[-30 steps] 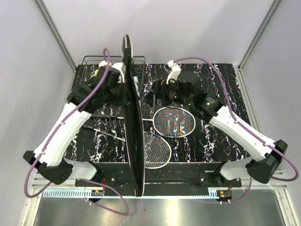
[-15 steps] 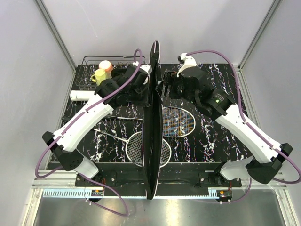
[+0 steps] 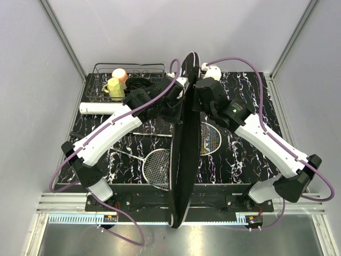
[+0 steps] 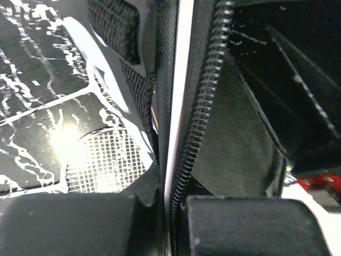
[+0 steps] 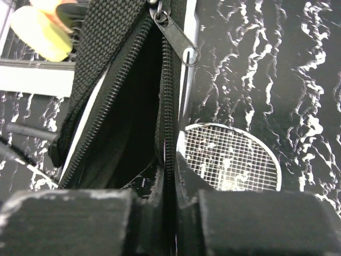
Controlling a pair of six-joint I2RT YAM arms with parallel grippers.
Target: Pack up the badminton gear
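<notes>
The black racket bag [image 3: 182, 160] stands on its edge down the middle of the table, its zipper partly undone. My left gripper [image 3: 178, 104] is shut on the bag's left lip, pinching the white piping and zipper [image 4: 178, 133]. My right gripper [image 3: 198, 98] is shut on the right zippered lip [image 5: 168, 117], just below the zipper pull [image 5: 180, 38]. One racket head [image 3: 157, 168] lies left of the bag. The other racket head [image 3: 211, 137] lies right of it, partly hidden by the bag. A long white tube [image 3: 101, 108] lies at the left.
A black wire basket [image 3: 154, 68] at the back left holds a yellow cup [image 3: 113, 88] and a pink cup [image 3: 120, 73]. The racket shafts [image 3: 125, 153] run across the left half of the table. Grey walls close in both sides.
The bag and both grippers have swung to the right, uncovering the basket's cups and the white tube. My right gripper has closed onto the bag's zippered lip.
</notes>
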